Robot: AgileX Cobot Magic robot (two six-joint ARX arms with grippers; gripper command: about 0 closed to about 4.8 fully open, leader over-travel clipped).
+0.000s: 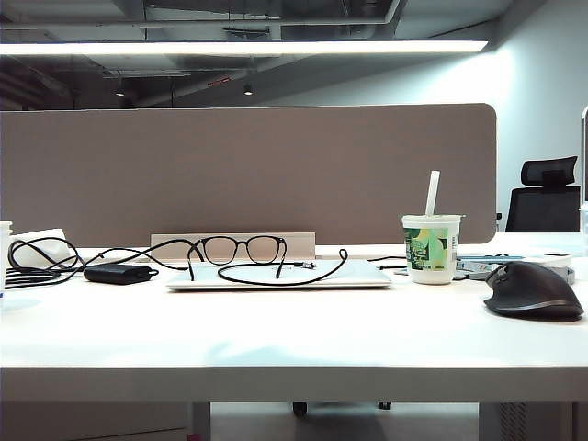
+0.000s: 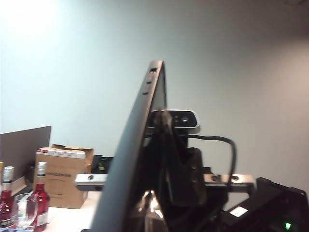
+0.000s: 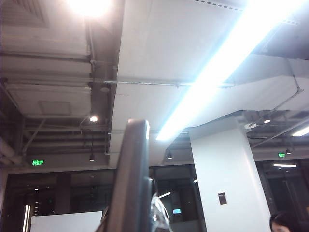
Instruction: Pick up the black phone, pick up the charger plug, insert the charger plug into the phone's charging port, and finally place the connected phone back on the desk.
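1. Between the clamped fingers of the left end effector (image 2: 158, 145) stands the black phone (image 2: 137, 140), edge-on, rising above them and off the bench (image 1: 276, 340).
2. It looks thin, stiff and smooth. I'd judge it light but slippery, best pinched across its flat faces, clear of the port end.
3. A matte dark slab, with side buttons near its far tip.
4. The right end effector (image 3: 140, 210) points ceilingward. It very likely grips something, apparently the same phone.

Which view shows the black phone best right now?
The left wrist view: the black phone stands edge-on, side buttons visible. The right wrist view shows only a dark edge, apparently the same phone. The exterior view shows no phone.
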